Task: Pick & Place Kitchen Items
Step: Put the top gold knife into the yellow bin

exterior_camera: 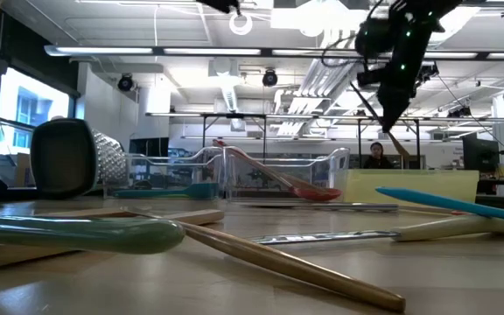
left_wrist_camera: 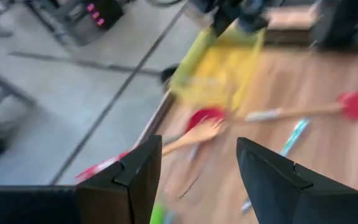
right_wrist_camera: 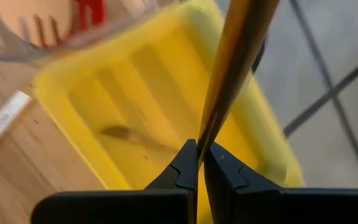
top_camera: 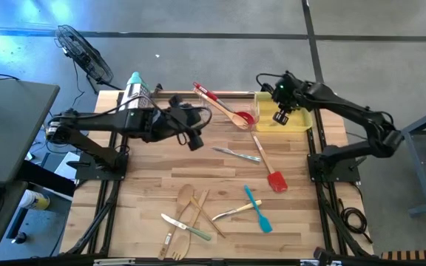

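1 wooden utensil (right_wrist_camera: 238, 68) hangs pinched in my right end effector (right_wrist_camera: 199, 163) above the yellow tray (right_wrist_camera: 166, 99); I lower before releasing. Left end effector (left_wrist_camera: 197, 180) gapes empty.

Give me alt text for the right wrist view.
The right pincer, shut on a wooden utensil handle, hangs above a yellow tray. A clear tray's edge shows beside it on the wooden table.

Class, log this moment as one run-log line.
right pincer: shut on wooden utensil, above yellow tray | left pincer: open, empty, above table
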Controlling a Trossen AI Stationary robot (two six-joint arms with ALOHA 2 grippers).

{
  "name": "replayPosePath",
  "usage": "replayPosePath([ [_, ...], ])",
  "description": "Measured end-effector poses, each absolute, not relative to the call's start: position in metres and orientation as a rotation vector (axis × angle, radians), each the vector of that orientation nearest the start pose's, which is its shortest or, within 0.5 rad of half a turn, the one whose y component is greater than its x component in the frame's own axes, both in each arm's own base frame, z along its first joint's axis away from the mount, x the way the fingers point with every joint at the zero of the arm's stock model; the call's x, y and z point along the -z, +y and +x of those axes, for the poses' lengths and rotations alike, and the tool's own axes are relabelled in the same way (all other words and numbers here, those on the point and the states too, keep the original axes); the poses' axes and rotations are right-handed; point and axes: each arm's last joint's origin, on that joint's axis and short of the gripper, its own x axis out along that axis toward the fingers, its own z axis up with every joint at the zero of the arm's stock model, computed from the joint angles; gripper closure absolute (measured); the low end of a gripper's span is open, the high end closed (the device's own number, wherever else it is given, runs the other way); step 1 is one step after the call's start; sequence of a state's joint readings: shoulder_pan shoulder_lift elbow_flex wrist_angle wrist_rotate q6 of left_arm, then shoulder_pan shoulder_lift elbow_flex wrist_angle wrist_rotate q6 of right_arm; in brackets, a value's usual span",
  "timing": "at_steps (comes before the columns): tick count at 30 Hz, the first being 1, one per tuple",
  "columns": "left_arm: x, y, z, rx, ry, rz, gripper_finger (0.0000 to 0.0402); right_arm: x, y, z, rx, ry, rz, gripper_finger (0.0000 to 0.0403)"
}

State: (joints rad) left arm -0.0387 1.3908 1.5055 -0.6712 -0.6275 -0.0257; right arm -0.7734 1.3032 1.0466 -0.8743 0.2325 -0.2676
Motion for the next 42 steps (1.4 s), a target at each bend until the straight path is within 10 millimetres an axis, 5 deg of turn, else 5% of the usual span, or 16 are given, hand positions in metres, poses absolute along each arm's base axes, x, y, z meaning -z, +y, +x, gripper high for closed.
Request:
replayPosePath([
  [7,-0.399,0.009,0.267,-0.686,0.658,0.253,0.0201,-0.233,-0.191,0.166,0.717,1.448,0.243,0.0399],
  [18,-0.389,0.011,0.235,-0.735,0.874,0.282,0.0201,-0.203,-0.208,0.171,0.699,1.484,0.420,0.0399],
  [42,-0.388,0.010,0.230,-0.747,0.844,0.087,0.0201,-0.186,-0.214,0.174,0.685,1.527,0.487,0.0389],
])
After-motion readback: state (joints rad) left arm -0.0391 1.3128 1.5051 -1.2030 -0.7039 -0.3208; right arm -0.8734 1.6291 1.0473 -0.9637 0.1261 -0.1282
